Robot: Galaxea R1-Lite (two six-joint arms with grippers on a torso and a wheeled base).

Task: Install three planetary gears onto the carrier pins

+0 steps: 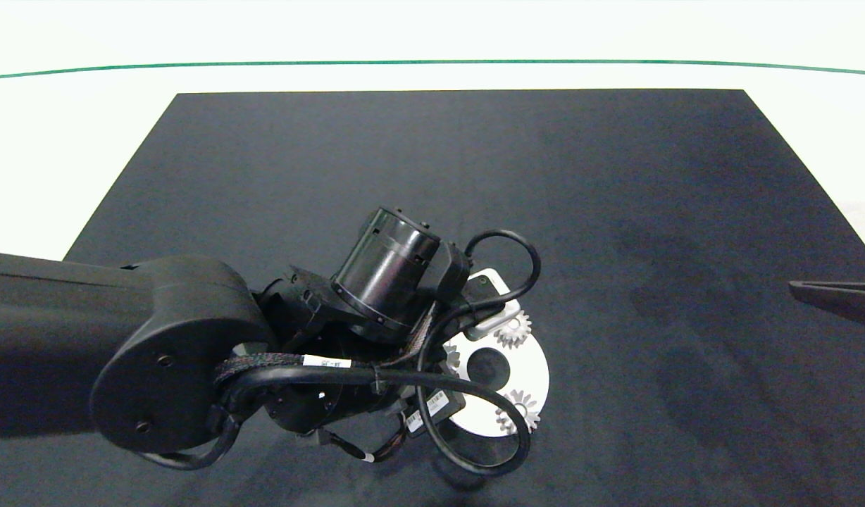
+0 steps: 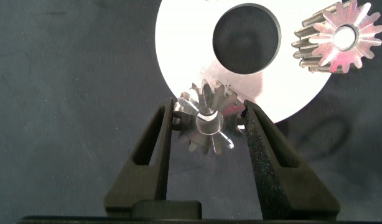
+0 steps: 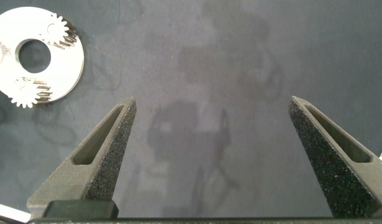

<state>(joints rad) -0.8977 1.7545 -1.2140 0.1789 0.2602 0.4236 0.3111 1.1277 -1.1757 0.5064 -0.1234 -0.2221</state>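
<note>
Gripping a planetary gear (image 2: 208,122), left gripper (image 2: 208,127) (over white disc (image 2: 178,50)).

No text, number or brand could be read on anything in these views. The only printed matter was a few small white labels (image 1: 327,362) on the left arm's cable bundle (image 1: 376,377) in the head view, and their dark markings were too small to make out. The gears, the white disc and the dark mat carried no lettering that showed.
</note>
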